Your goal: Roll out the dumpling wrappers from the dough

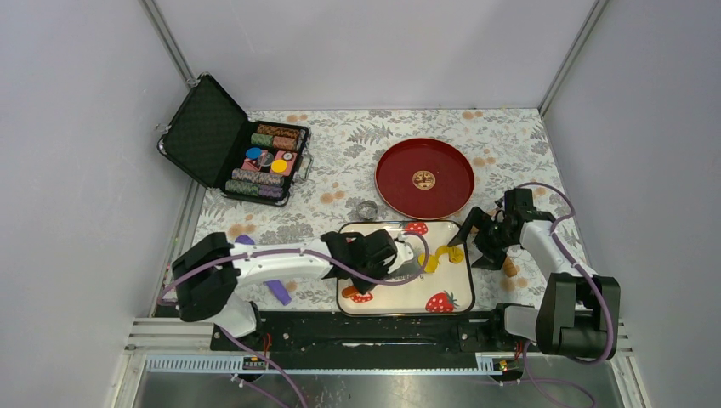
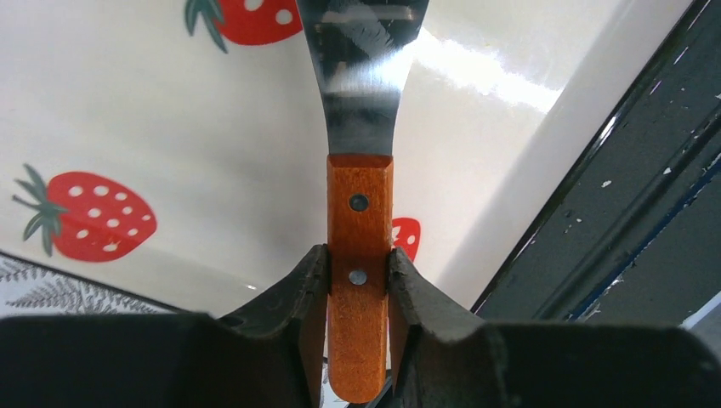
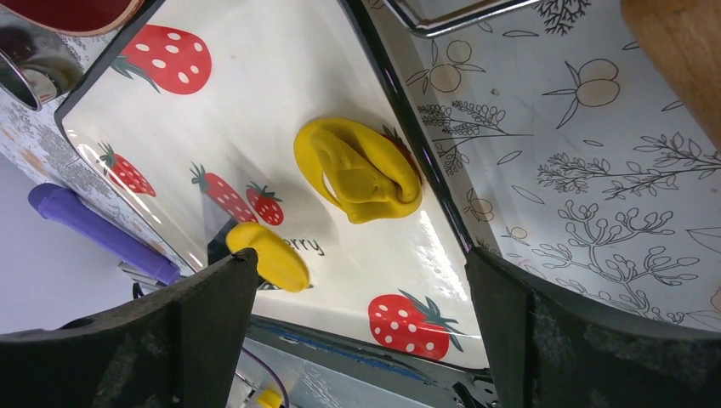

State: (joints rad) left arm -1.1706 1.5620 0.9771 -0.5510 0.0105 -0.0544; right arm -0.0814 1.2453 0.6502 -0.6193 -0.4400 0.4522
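**Top view.** The left tool [image 1: 393, 255] reaches over the white rectangular strawberry-print tray [image 1: 400, 299] and is clamped on a wooden-handled steel spatula [image 1: 410, 270]. The blade points toward the bright-yellow soft dough [image 1: 448, 253], probably so it can scrape or lift it. The right tool [image 1: 473, 240] sits at the tray's right edge, jaws spread and empty, aimed at the same lump. The tray lies on the floral-print worktop [image 1: 340, 153]. A round red lacquer plate [image 1: 424, 161] sits just behind it, perhaps to take finished pieces.

**Left wrist.** Both fingers [image 2: 289, 297] pinch the spatula's orange-brown riveted handle, and the spatula [image 2: 360, 221] is held straight out over the bare tray [image 2: 212, 127]. The blade tip runs out of frame, so contact with the tray cannot be told. No dough shows here.

**Right wrist.** The fingers [image 3: 204, 314] stand wide apart with nothing between them. The dough [image 3: 361, 170] lies on the tray [image 3: 255, 110] against its dark right rim, partly covering a strawberry print. It is a thick crescent folded over itself, smooth, creased and glossy, and it would need much flattening. A smaller yellow sausage-shaped dough piece [image 3: 265, 255] lies apart from it, nearer one finger. No flat round wrapper is visible. A purple plastic rod [image 3: 93, 225] lies beyond the tray.
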